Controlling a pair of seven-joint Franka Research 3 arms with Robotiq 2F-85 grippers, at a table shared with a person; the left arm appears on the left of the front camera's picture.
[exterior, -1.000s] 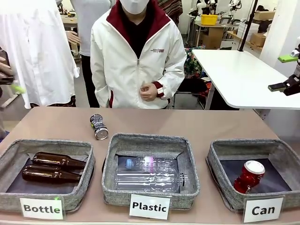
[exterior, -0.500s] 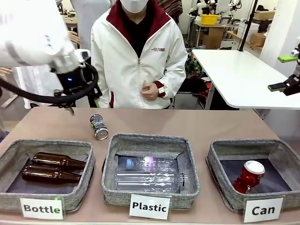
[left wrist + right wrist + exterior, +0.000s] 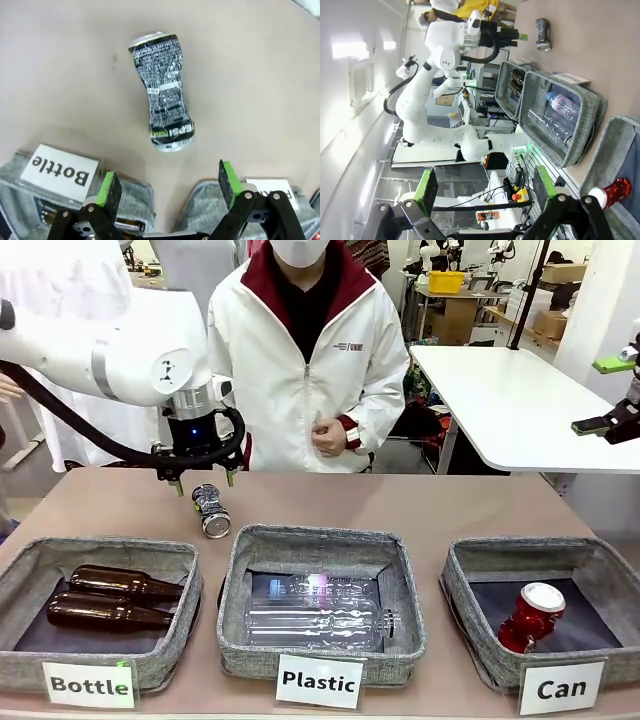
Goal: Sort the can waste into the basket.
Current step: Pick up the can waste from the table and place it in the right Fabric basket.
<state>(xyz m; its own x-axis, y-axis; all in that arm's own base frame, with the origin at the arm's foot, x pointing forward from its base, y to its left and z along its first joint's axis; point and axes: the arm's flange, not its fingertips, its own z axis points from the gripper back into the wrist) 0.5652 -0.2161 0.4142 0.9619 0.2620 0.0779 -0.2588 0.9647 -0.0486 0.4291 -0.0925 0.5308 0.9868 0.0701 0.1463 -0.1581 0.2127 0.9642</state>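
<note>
A dark, silvery dented can (image 3: 210,511) (image 3: 164,105) lies on its side on the table behind the gap between the "Bottle" and "Plastic" baskets. My left gripper (image 3: 203,483) (image 3: 169,185) hovers open just above and behind it, green pads (image 3: 109,187) spread, nothing between them. A red can with a silver top (image 3: 530,615) (image 3: 614,190) lies inside the "Can" basket (image 3: 470,630) at the right. My right gripper (image 3: 612,395) (image 3: 484,187) is open, raised high at the right edge, away from the table. The dark can (image 3: 543,33) is also far off in the right wrist view.
The "Bottle" basket (image 3: 25,575) holds two brown glass bottles (image 3: 115,597). The "Plastic" basket (image 3: 235,630) holds clear plastic bottles (image 3: 315,612). A person in a white jacket (image 3: 300,360) stands at the far side, hands held at the waist.
My left arm has swung in from the left and come down over the dark can. The right arm has not moved. The person leaned slightly.
</note>
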